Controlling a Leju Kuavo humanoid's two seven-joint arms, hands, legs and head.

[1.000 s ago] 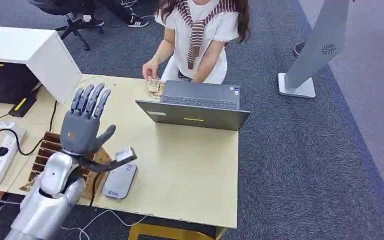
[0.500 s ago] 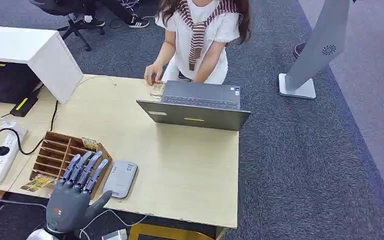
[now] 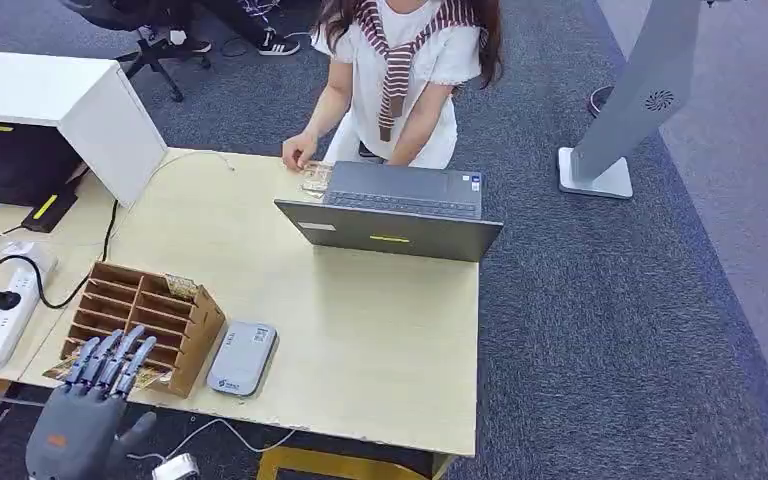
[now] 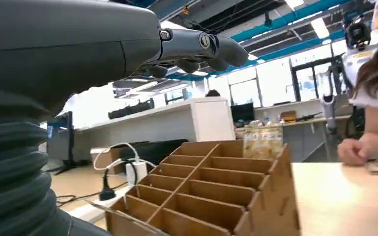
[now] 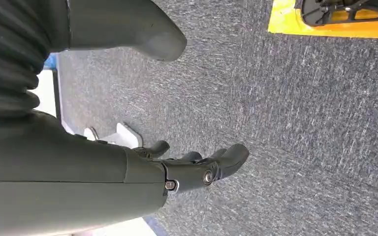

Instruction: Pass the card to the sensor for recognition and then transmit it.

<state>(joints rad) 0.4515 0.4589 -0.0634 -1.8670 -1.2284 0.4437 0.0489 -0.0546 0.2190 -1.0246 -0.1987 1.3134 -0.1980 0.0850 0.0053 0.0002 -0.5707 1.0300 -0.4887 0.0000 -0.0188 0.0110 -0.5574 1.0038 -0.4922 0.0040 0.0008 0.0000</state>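
Head view: our empty left hand point(image 3: 85, 420), fingers spread, sits near the brown wooden slotted box point(image 3: 140, 320); we should pick one card gently.

Bright, even indoor light; soft shadows under the laptop point(image 3: 390, 215). Windows glare behind the organiser point(image 4: 211, 196); nearby hand covers blur.

Card sensor and cards — on the table by the wooden organizer

The grey, rounded sensor point(image 3: 241, 357) lies flat just beside the organizer point(image 3: 140, 312); a patterned card point(image 3: 179, 288) — apparently — stands in its far slot.
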